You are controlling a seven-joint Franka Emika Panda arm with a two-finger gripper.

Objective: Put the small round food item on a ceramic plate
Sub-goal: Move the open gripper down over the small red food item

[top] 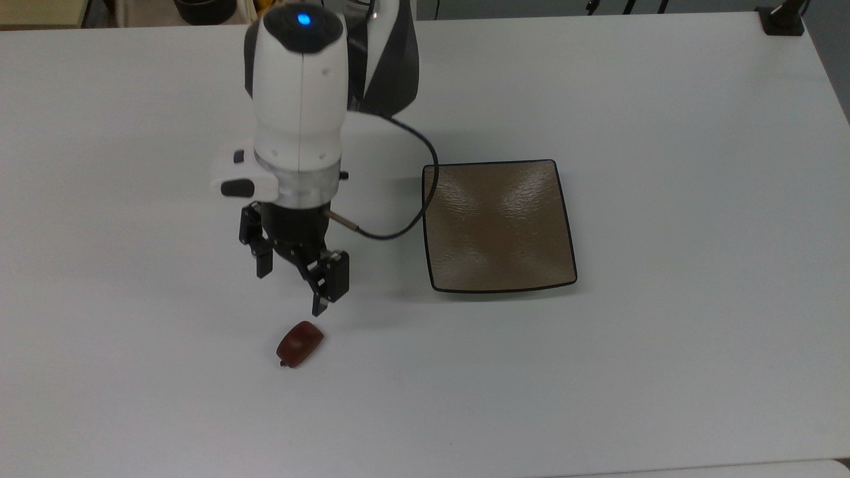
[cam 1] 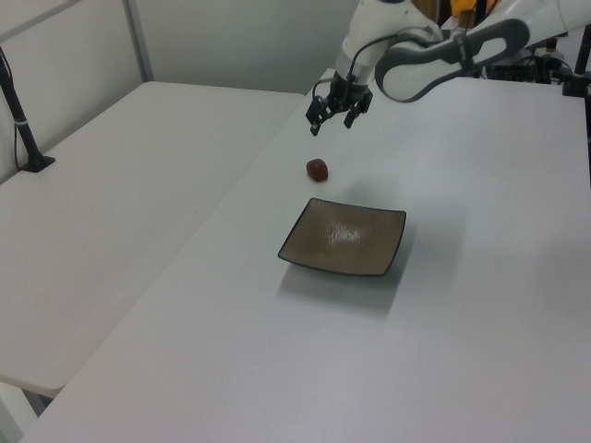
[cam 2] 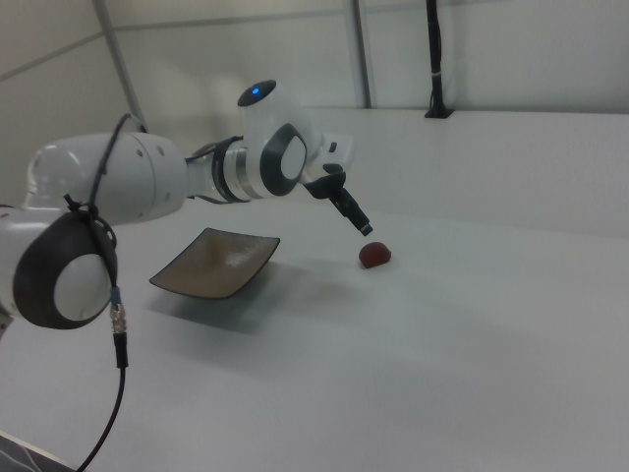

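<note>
Fruit (top: 299, 343) lay bare on the table (top: 664, 372), so I hung the spread, empty gripper (top: 292, 292) near it; plate (top: 498, 226) waited apart.

White table (top: 664, 99) — black post (cam 1: 18, 111) — wall panel (cam 1: 231, 37).

Plate (top: 498, 226) glossy ceramic, textured; food item (top: 299, 343) glossy; table (top: 664, 365) matt, smooth.

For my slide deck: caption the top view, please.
Open end effector nears the small round food item; ceramic plate waits empty.
</note>
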